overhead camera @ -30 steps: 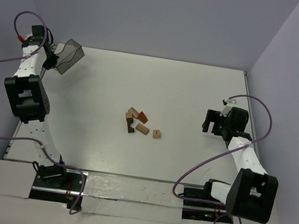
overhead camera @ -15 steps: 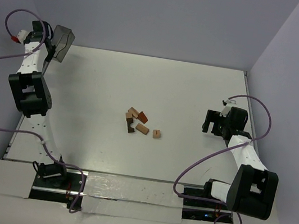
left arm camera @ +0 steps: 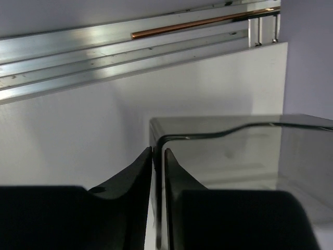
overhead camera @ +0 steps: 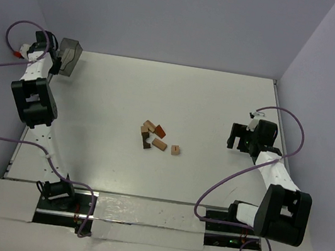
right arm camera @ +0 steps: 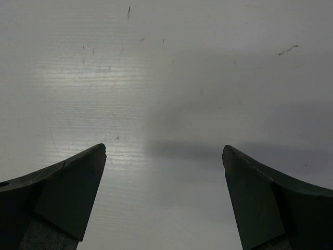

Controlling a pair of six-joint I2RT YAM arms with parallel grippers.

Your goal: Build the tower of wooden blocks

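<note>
Lying in a loose little heap in the middle of the white table [overhead camera: 210, 94]: the wood blocks [overhead camera: 156, 136], some light tan, some red-brown, not yet a tower. Up in the upper left corner, left end effector [left arm camera: 157, 152] pinched on the thin wall of a grey see-through container [left arm camera: 234, 151]. At the right side, right end effector [right arm camera: 164, 151] spread wide apart, holding nothing, hanging over bare table.

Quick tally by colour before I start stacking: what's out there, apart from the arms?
Tan blocks: 4
Brown blocks: 2 (one reddish, one darker)
Grey container: 1
Total: 7. The blocks are small in the top view, so this is my best read.
</note>
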